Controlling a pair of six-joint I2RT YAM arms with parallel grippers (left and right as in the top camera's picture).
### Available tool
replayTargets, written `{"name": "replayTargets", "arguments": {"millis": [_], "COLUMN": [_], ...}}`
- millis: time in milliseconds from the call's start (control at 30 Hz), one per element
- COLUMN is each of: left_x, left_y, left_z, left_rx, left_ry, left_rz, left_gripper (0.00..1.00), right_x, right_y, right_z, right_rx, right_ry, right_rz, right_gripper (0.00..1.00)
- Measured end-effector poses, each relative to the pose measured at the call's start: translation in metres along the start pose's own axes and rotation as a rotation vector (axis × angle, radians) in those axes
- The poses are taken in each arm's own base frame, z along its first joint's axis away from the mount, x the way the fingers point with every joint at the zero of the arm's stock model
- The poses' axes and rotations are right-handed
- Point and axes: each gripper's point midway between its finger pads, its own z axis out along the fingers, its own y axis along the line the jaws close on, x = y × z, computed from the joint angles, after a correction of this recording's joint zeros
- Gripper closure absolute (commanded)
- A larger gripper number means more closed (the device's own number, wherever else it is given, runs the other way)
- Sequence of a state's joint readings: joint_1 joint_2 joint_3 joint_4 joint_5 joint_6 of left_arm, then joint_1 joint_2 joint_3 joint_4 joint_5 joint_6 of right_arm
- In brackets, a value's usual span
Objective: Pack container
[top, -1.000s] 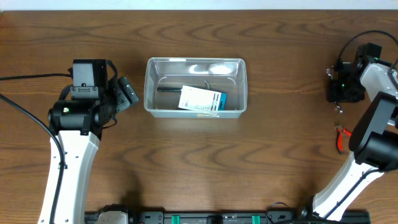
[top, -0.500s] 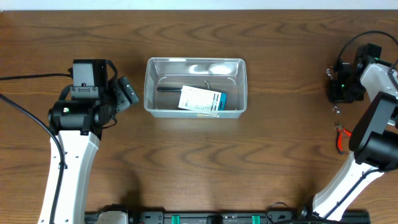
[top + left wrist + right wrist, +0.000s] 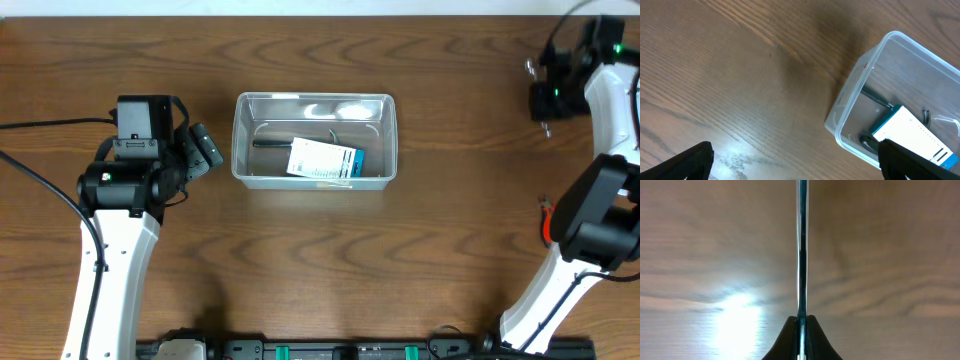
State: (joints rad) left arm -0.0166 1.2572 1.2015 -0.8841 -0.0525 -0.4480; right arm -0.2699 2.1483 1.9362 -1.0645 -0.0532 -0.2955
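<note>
The right gripper (image 3: 546, 108) is clenched on a thin metal piece (image 3: 801, 250). In the right wrist view this runs straight out from between the fingertips and is seen edge-on, so I cannot tell what kind of tool it is. It hangs over bare worktop (image 3: 320, 260).

The container (image 3: 240, 140) lies well apart from this gripper, far off to its side and towards the other arm, with nothing between them. The left gripper (image 3: 205, 148) is released, jaws wide and holding nothing. It sits just beside the container's near short wall without touching it. In the left wrist view the tub's rounded corner lies ahead of the spread fingers (image 3: 690, 160) and off to one side.

Inside the container a box (image 3: 322, 160) rests flat, blue and white, roughly in the middle. A dark tool (image 3: 270, 143) lies partly under it on the side nearer the left gripper. Something thin and curved shows beyond the box, too small to name.

By my reading, packing is partly done: at least two things are in, and the metal piece is gripped but not yet carried over. What is left is a long carry across the worktop to the tub and a release above the open space there. An orange-red thing (image 3: 546, 222) lies beside the right arm, mostly hidden by it, and may also need packing.
</note>
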Motion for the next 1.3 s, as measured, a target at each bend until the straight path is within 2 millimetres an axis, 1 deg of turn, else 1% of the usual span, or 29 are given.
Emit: {"name": "replayTargets", "arguments": {"millis": [100,133,167,200,267,367,500,533,567,667,767,900,967,1033,1133,1300], "left_x": [0.0,0.0,0.0,0.0,0.0,0.0,0.0,0.0,0.0,0.0,0.0,0.0,0.0,0.0,0.0,0.0], "left_y": [0.0,0.0,0.0,0.0,0.0,0.0,0.0,0.0,0.0,0.0,0.0,0.0,0.0,0.0,0.0,0.0], "left_z": [0.0,0.0,0.0,0.0,0.0,0.0,0.0,0.0,0.0,0.0,0.0,0.0,0.0,0.0,0.0,0.0], "left_rx": [0.0,0.0,0.0,0.0,0.0,0.0,0.0,0.0,0.0,0.0,0.0,0.0,0.0,0.0,0.0,0.0], "left_ry": [-0.001,-0.001,-0.001,0.0,0.0,0.0,0.0,0.0,-0.001,-0.001,-0.001,-0.001,-0.001,-0.001,-0.001,-0.001], "left_rz": [0.0,0.0,0.0,0.0,0.0,0.0,0.0,0.0,0.0,0.0,0.0,0.0,0.0,0.0,0.0,0.0], "left_gripper": [0.02,0.02,0.02,0.02,0.02,0.02,0.02,0.02,0.02,0.02,0.02,0.02,0.02,0.02,0.02,0.02], "right_x": [-0.028,-0.041,-0.049,-0.059,-0.071,-0.079,-0.077,-0.072,-0.068,-0.046,-0.024,0.001,0.013,0.022,0.034,0.054], "right_y": [0.021,0.034,0.044,0.059,0.086,0.132,0.2,0.224,0.237,0.291,0.336,0.371,0.384,0.391,0.396,0.388], "right_z": [-0.028,-0.039,-0.048,-0.06,-0.078,-0.1,-0.121,-0.125,-0.127,-0.131,-0.136,-0.136,-0.131,-0.125,-0.109,-0.072], "right_rx": [-0.025,-0.041,-0.053,-0.069,-0.096,-0.141,-0.198,-0.219,-0.231,-0.275,-0.296,-0.283,-0.277,-0.275,-0.268,-0.251], "right_ry": [-0.073,-0.111,-0.133,-0.163,-0.203,-0.238,-0.258,-0.256,-0.251,-0.225,-0.212,-0.186,-0.166,-0.148,-0.108,-0.013], "right_rz": [-0.045,-0.071,-0.09,-0.117,-0.167,-0.254,-0.397,-0.452,-0.487,-0.644,-0.795,-0.931,-0.989,-1.027,-1.063,-1.08], "right_gripper": [0.98,0.98,0.97,0.97,0.97,0.97,0.97,0.97,0.97,0.97,0.97,0.97,0.95,0.95,0.94,0.94]}}
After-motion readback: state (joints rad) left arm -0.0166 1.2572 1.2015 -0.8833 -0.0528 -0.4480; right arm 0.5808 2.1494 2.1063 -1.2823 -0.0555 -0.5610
